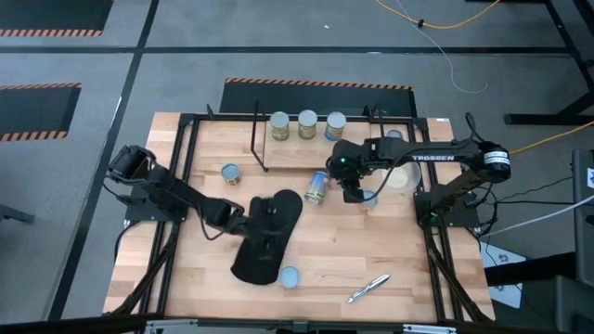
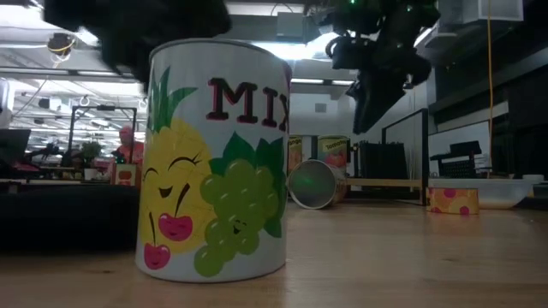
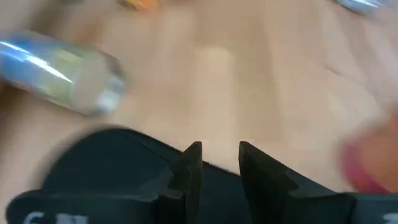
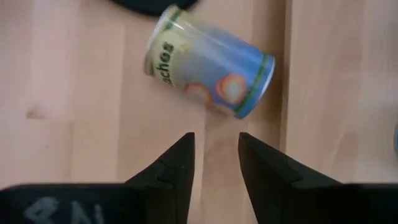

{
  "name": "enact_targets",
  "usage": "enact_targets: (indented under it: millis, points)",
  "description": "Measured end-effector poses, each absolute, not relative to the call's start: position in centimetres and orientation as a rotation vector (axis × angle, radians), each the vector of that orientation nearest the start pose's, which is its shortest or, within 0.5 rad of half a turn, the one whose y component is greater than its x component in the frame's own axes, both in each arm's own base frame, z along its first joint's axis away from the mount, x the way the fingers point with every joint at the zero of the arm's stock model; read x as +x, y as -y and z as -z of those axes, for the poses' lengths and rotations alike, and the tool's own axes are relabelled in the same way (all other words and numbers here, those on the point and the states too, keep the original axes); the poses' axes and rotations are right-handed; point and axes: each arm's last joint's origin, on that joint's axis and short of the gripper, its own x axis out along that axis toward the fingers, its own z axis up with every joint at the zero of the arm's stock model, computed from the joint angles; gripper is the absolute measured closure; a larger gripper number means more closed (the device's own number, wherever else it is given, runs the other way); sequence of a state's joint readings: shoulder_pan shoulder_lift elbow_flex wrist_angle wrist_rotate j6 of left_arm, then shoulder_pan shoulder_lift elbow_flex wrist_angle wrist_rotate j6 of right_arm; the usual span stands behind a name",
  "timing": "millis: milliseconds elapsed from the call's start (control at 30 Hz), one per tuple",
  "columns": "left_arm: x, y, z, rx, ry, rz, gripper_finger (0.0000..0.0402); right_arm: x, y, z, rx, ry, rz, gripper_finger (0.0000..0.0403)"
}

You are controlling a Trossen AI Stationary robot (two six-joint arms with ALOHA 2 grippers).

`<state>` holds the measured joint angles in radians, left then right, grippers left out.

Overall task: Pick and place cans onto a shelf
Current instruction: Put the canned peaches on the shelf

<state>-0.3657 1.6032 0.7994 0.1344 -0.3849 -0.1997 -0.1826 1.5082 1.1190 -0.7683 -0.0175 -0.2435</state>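
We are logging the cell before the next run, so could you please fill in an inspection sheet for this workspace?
Surface: wooden table, bare boards showing.
Job's things: three cans upright on the shelf; a tipped can lying on its side beside the shelf; loose upright cans at the left and front.
Clutter: silvery pen near the front edge; a pale bowl under the right arm.
Grippers: left gripper empty, fingers slightly apart, mid-table; right gripper open, empty, above the tipped can.
Cables: yellow cable on the floor behind.
Surroundings: hazard-striped floor mats; a person far behind in the low view.
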Motion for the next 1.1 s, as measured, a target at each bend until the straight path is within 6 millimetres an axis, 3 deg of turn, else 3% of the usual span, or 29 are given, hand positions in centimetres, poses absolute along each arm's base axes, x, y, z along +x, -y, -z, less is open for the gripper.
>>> enact_targets:
  millis: [300,733,1100]
  points:
    - [31.7,6.7,-18.7,0.174,-0.476,-0.182,0.0303,28.8,6.9,-22.9,-0.083,-1.083,0.067,0.0274]
    - [32.7,3.7,-19.6,0.252,-0.396,-0.254,0.0303,28.9,8.6,-23.1,-0.068,-1.033,0.121,0.0274]
    - [34.0,2.7,-15.7,0.268,-0.488,-0.274,0.0303,30.0,9.7,-20.3,-0.065,-1.102,0.118,0.0274]
